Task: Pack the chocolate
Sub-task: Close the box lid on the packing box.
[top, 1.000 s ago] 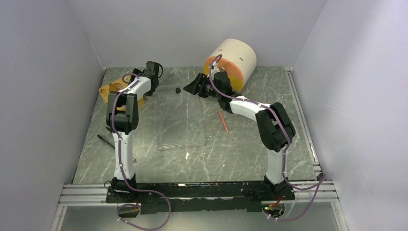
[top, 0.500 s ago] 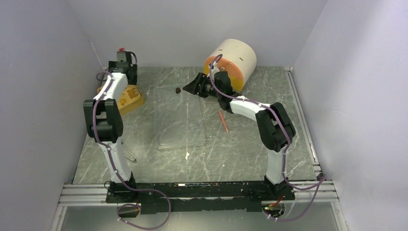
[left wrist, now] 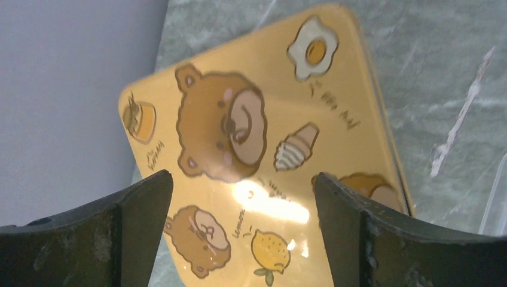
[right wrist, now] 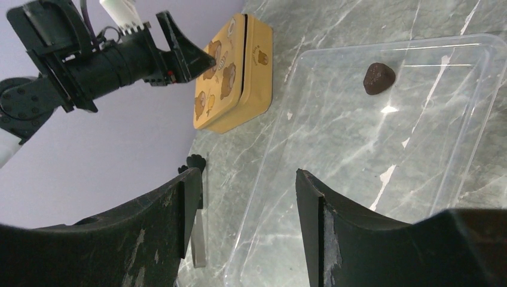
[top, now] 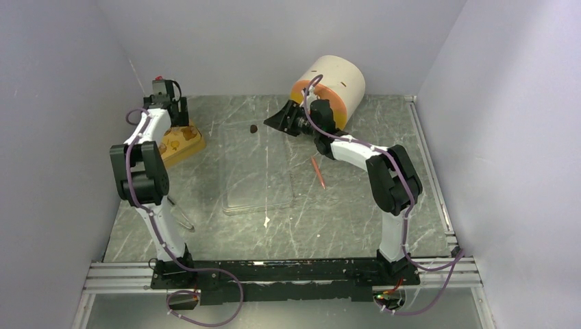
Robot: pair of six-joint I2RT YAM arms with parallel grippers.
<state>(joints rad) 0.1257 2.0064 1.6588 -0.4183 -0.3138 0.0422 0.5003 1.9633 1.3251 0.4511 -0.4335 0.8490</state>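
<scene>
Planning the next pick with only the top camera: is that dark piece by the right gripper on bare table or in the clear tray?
Observer: The right wrist view shows the chocolate piece lying inside the clear tray, near the middle of one edge.
Operator: Is the right gripper holding anything?
Observer: No, it is open and empty.
Operator: And the yellow tin?
Observer: It is closed; the left gripper hangs open above its bear-printed top.

Beneath my left pincer (left wrist: 242, 182): golden-yellow tin (left wrist: 263, 119) printed with brown bears, egg, lemon. Ahead of my right pincer (right wrist: 248, 179): dark-brown chocolate (right wrist: 379, 78).
</scene>
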